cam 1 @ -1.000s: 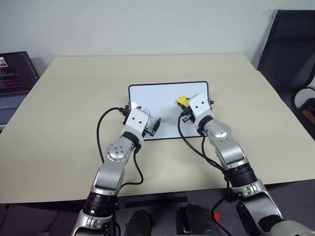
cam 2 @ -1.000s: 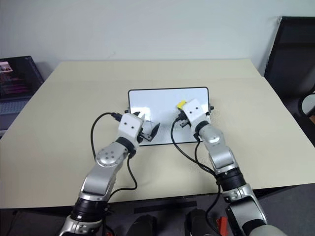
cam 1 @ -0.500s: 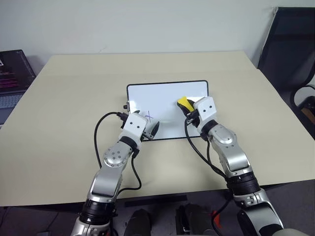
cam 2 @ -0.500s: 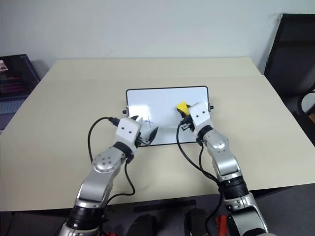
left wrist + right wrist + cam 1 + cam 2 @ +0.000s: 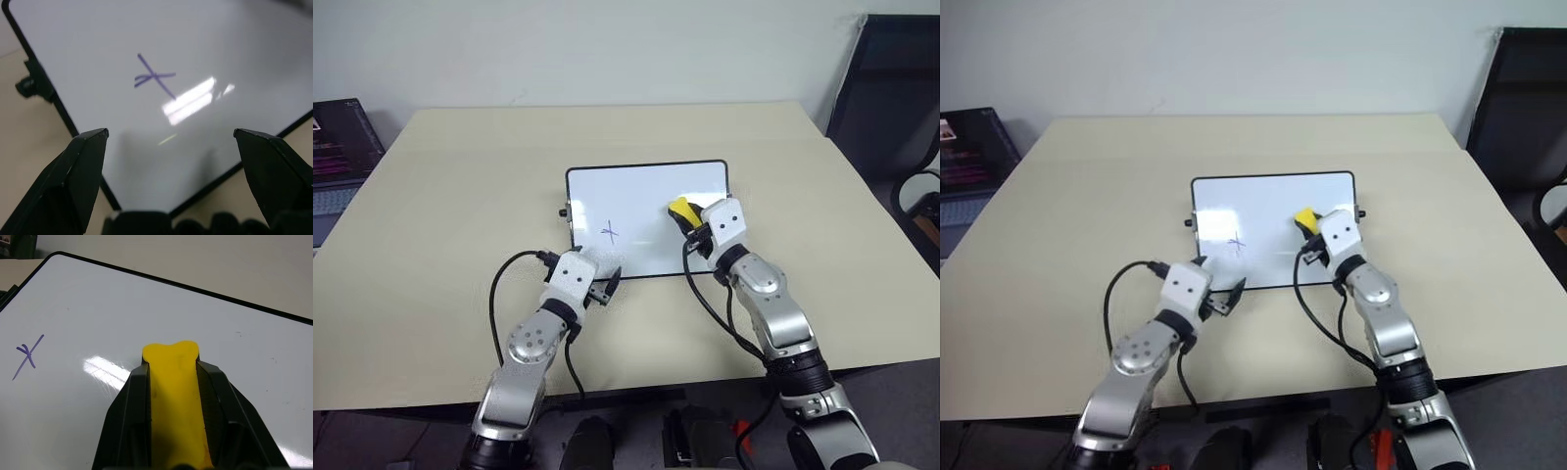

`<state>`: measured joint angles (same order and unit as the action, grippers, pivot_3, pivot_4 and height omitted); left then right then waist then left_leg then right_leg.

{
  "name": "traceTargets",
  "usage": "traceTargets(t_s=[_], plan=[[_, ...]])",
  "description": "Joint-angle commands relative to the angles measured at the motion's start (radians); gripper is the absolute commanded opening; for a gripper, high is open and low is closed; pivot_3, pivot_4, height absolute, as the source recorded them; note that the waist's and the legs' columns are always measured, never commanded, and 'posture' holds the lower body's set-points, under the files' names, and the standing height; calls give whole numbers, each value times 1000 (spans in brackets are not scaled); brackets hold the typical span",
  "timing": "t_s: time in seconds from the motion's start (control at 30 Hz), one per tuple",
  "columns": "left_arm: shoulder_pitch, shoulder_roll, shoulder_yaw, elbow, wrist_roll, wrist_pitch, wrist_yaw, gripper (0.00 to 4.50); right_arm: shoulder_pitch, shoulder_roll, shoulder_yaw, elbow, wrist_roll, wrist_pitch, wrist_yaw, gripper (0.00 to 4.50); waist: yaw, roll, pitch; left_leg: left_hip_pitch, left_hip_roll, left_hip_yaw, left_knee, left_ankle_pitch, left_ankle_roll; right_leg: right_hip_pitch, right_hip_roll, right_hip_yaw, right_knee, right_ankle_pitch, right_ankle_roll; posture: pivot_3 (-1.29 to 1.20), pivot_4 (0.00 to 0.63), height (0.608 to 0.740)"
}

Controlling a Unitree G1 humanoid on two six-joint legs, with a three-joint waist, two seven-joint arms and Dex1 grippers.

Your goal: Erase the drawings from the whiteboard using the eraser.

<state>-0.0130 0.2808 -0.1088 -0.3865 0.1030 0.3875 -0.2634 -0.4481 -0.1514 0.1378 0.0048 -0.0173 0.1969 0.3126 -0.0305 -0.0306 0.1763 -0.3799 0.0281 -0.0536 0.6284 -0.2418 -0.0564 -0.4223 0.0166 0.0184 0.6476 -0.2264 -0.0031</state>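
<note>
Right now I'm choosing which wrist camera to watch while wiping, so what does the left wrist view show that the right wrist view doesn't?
The left wrist view alone shows the left gripper open, holding nothing, plus the whiteboard's near frame edge and a black side knob. The right wrist view alone shows the right gripper shut on the yellow eraser, above the board's right part. Both show the whiteboard and the one purple cross drawn on it.

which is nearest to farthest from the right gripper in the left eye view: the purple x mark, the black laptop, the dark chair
1. Purple x-shaped mark on the white board, just left of the right gripper.
2. Dark chair, beyond the table's right corner.
3. Black laptop, off the table's far left edge.
</note>
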Motion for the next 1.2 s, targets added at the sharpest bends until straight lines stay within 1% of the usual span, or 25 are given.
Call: traceTargets(t_s=[0.03,0.3,0.4,0.5,0.73,0.83,1.03,1.2], plan=[[15,-1,12,-65,10,-10,18,4500,2,-1,-12,-53,7,3,-5,1012,0,0,0,0,0,0,0,0,0,0,0,0,0,0,0,0,150,740],[-7,9,30,-50,13,-19,29,4500,-13,13,4,-61,30,-23,32,1012,0,0,0,0,0,0,0,0,0,0,0,0,0,0,0,0,150,740],[-20,16,47,-24,15,-26,34,4500,-23,32,54,-29,18,-80,70,1012,-1,0,0,0,0,0,0,0,0,0,0,0,0,0,0,0,150,740],[-47,20,62,9,13,-39,41,4500,-44,54,99,43,-1,-144,92,1012,-2,0,0,1,0,0,0,0,0,0,0,-1,1,0,0,0,150,740],[-60,24,66,32,9,-52,38,4500,-134,96,155,204,-23,-328,133,1012,-1,0,0,1,0,1,1,0,0,0,0,-1,0,0,0,0,150,740],[-70,20,61,34,10,-50,41,4500,-192,127,185,307,-53,-378,133,1012,-1,0,0,0,0,0,0,0,0,0,0,-1,0,0,0,0,150,740],[-65,17,55,26,12,-54,43,4500,-285,148,194,474,-126,-434,76,1012,-1,0,0,1,0,0,1,0,0,0,0,0,1,0,0,0,150,740],[-53,19,51,12,13,-52,39,4500,-341,166,198,584,-164,-408,39,1012,0,0,0,1,0,0,0,0,0,0,0,0,1,0,0,0,150,740]])
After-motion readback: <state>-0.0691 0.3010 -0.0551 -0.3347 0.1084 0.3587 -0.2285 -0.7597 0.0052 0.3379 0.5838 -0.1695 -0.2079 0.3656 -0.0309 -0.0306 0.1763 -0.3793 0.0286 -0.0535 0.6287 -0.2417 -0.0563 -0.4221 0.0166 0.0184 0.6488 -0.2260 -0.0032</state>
